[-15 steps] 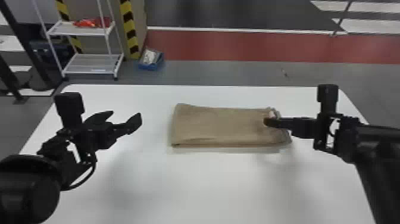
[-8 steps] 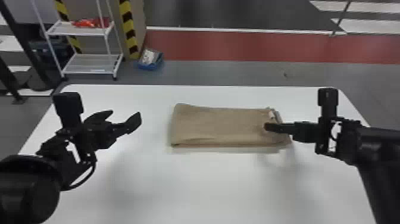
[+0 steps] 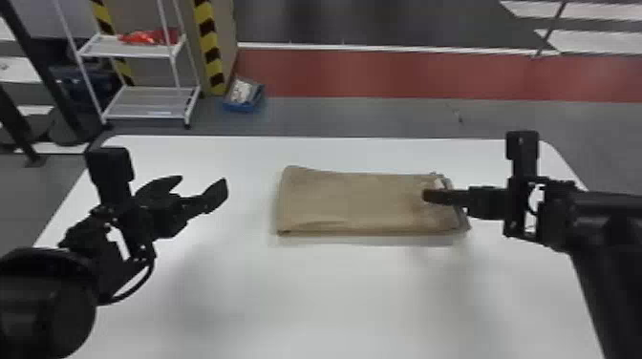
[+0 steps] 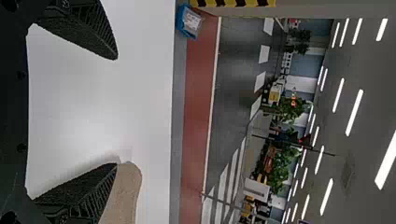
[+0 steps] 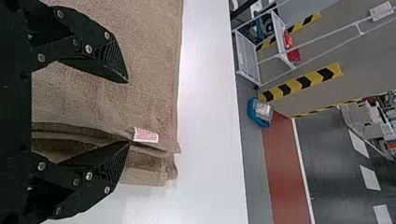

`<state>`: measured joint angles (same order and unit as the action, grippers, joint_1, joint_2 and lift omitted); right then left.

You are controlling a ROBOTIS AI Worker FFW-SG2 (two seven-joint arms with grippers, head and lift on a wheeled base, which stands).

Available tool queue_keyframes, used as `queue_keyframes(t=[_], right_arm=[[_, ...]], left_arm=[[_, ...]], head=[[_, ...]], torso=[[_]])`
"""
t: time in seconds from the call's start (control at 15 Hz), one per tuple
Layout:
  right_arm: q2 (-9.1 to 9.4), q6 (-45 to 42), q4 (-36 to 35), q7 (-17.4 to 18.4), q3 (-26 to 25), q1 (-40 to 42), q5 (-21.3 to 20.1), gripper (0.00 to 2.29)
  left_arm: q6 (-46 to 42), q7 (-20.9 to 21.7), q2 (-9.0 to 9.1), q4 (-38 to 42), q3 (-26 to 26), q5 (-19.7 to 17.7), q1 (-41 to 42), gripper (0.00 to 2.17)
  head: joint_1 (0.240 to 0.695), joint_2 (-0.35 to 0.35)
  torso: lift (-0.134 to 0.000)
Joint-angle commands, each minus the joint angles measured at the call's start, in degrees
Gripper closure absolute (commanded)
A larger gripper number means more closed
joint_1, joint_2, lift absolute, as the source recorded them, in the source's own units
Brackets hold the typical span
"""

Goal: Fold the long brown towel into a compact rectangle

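The brown towel point(image 3: 348, 200) lies folded mid-table point(image 3: 334, 296), left claw point(image 3: 203, 179) open to its left, right claw point(image 5: 128, 112) open at its layered right end point(image 5: 144, 176); it seems to be at edge-tidying, next needing a careful pinch or pat.

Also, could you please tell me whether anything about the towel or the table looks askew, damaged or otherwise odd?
The folded towel is slightly untidy at its right end: the layers' edges don't line up, and a small white label pokes out there. I see no spill or damage on the table.
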<state>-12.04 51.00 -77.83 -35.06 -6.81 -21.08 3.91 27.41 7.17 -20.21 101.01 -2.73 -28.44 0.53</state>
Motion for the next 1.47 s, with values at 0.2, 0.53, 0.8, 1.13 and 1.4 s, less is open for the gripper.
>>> queue_keyframes(t=[0.2, 0.53, 0.8, 1.13, 1.4], right_arm=[[0.00, 1.7, 0.0, -0.2, -0.6, 1.0, -0.2, 0.50], [-0.44, 2.9, -0.8, -0.4, -1.2, 1.1, -0.4, 0.50], [-0.44, 1.9, -2.5, -0.3, -1.3, 2.0, 0.5, 0.50], [-0.44, 3.1, -7.1, -0.4, -2.2, 4.2, 1.3, 0.50], [-0.44, 3.8, -7.2, -0.7, -2.6, 4.8, 1.2, 0.50]], left_arm=[[0.0, 0.0, 0.00, 0.1, 0.0, -0.1, 0.0, 0.07], [0.1, 0.3, 0.00, 0.1, -0.2, -0.3, 0.1, 0.07], [0.3, 0.2, 0.09, 0.1, -0.3, -0.2, 0.1, 0.07], [0.5, 0.2, 0.17, 0.3, -0.5, -0.2, 0.1, 0.07], [0.5, 0.2, 0.17, 0.3, -0.5, -0.2, 0.1, 0.07]], head=[[0.695, -0.031], [0.695, -0.040], [0.695, -0.045], [0.695, -0.045], [0.695, -0.047]], torso=[[-0.123], [-0.123], [-0.123], [-0.123], [-0.123]])
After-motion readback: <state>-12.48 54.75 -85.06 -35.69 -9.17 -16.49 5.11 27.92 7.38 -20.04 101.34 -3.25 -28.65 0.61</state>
